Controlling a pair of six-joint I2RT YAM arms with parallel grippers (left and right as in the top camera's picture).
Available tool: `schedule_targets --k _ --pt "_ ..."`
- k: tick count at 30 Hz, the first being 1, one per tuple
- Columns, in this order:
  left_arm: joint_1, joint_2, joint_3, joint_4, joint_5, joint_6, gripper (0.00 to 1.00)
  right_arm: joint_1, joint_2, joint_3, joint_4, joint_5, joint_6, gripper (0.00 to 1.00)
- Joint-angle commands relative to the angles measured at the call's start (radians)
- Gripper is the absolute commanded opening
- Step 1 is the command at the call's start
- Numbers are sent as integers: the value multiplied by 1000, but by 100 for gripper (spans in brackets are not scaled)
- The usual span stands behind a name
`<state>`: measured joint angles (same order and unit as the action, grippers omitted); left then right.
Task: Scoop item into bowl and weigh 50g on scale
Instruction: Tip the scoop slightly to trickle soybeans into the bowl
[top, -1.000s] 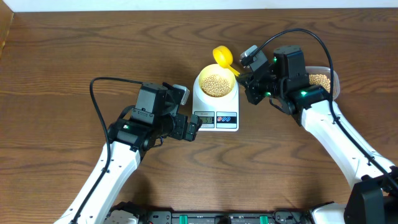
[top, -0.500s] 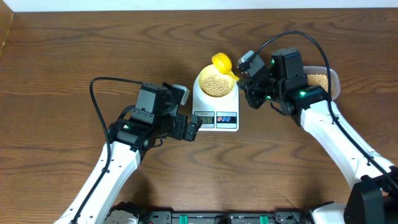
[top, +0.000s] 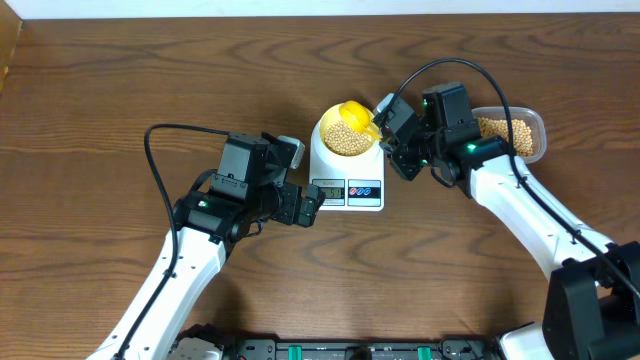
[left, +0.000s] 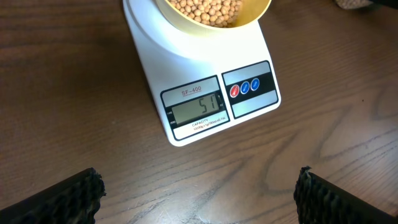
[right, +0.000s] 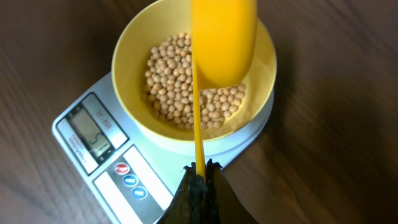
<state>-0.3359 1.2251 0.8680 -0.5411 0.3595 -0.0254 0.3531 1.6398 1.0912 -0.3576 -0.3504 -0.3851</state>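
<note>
**Overhead**
- Scale (top: 347, 185): white, mid-table, front edge toward the robot.
- Bowl (top: 323, 133): pale yellow, seated on the scale's platform.
- Beans (top: 343, 142): a tan heap inside the bowl. A second lot lies in the clear tub (top: 541, 133) to the right, well apart from the scale.
- Scoop (top: 355, 113): yellow. A second ago its head hangs beyond the bowl's far rim; now it sits over the bowl's far part.
- Right gripper (top: 384, 128): clenched on the scoop's handle. The arm has swung left with it, uncovering more of the tub.
- Left gripper (top: 311, 204): spread wide, empty, just in front of the scale's left corner. Unmoved over the last second.

**Left wrist**
- Display (left: 196, 107): appears to read 51.
- Fingers (left: 68, 194): far apart at the lower corners, bare table between them.

**Right wrist**
- The scoop's head covers the bowl's right side, above the beans.
- The handle runs down into the shut jaws.
- Whether the scoop carries beans cannot be told.

**Meaning for the task**
- The weight looks a shade over target.
- The scoop's return over the bowl likely serves a small correction, probably lifting a few beans out.
</note>
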Motion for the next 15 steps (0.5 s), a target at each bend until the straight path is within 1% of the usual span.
schedule_targets --k 1,15 --pt "-2 3 2 1 -10 2 100 10 -1 8 14 4 -16 1" --pt "-2 3 2 1 -10 3 100 77 36 8 24 24 -16 1"
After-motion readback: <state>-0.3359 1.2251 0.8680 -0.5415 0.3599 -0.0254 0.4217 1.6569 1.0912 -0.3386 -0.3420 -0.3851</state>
